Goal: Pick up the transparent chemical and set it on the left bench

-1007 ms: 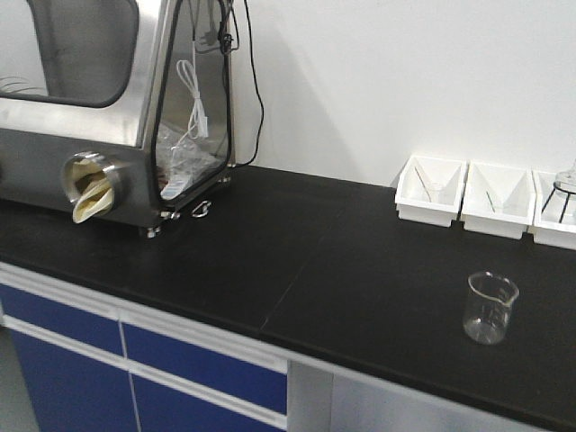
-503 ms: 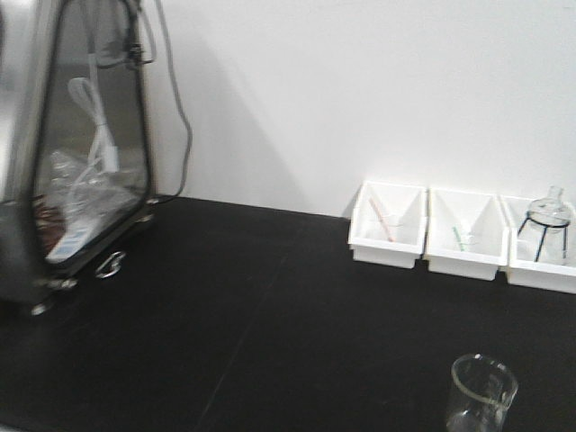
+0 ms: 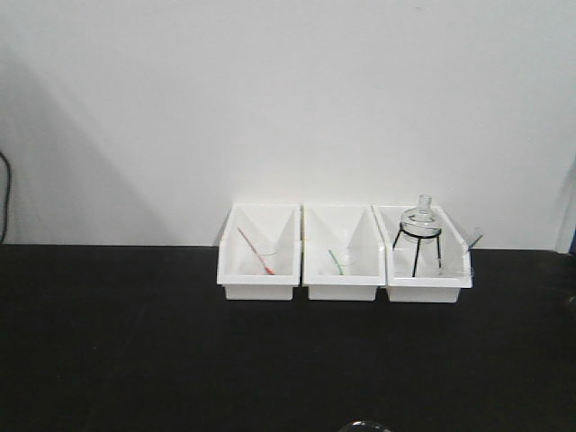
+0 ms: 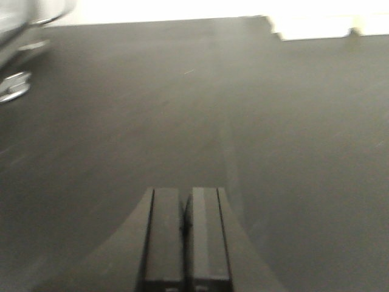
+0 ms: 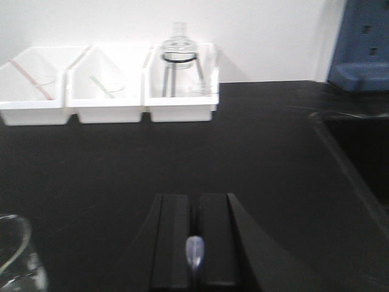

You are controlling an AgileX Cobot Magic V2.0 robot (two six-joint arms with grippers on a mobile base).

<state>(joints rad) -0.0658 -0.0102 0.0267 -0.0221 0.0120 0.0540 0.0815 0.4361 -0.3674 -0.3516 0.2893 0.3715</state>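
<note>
- Front view has swung along the counter over the last second; three white bins (image 3: 344, 290) now sit dead ahead, beaker (image 3: 364, 426) at bottom edge
- Right gripper (image 5: 194, 240) closed, empty; only a bright spot shows between the fingers
- Left gripper (image 4: 185, 228) closed, empty
- Left bench (image 3: 126, 342) within reach; reach for transparent chemical likely next

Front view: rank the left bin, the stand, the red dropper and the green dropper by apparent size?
Left bin
stand
red dropper
green dropper
The droppers are partly hidden, so their order is unsure.
</note>
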